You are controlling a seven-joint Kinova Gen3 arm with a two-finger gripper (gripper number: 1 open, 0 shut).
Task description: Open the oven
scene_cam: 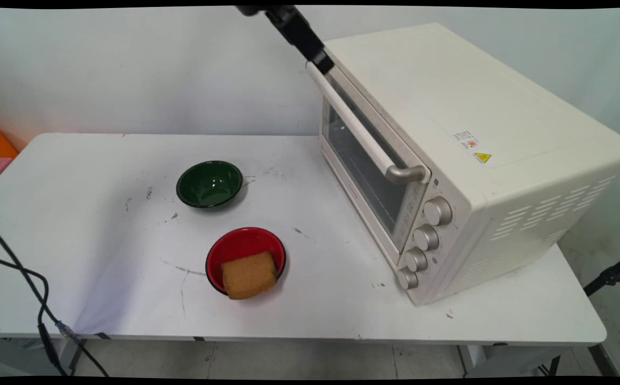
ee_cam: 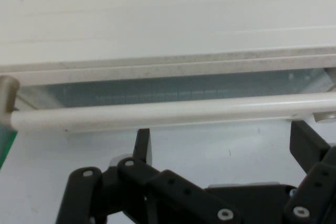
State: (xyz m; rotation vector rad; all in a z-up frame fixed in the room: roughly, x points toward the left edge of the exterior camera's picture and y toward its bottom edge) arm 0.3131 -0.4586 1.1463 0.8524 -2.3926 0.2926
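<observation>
- Reaching down from the top edge of the main view, the black two-finger gripper (scene_cam: 325, 60) meets the far end of the long cream bar handle (scene_cam: 361, 128) on the toaster oven's door.
- In the hand view the gripper (ee_cam: 224, 145) is spread wide: the left finger (ee_cam: 143, 144) and right finger (ee_cam: 310, 148) stand well apart just below the handle (ee_cam: 168, 113), clasping nothing.
- The cream metal toaster oven (scene_cam: 470, 160) is boxy and matte, standing on the right part of the white table (scene_cam: 101, 224), its far corner close to the table's right edge.
- Its glass door (scene_cam: 363, 166) is shut; the handle ends in a brushed-metal bracket (scene_cam: 409, 174), with four round silver knobs (scene_cam: 425, 240) in a column below it.
- A glossy dark green round bowl (scene_cam: 209, 183) stands in open room left of the oven.
- A glossy red round bowl with a black rim (scene_cam: 245, 251) stands nearer the front edge, apart from the green one.
- A tan, porous, rounded block of sponge (scene_cam: 248, 275) leans in the red bowl, overhanging its near rim.
- The tabletop is smooth with dark scuffs; black cables (scene_cam: 32, 289) hang at its left front corner.
</observation>
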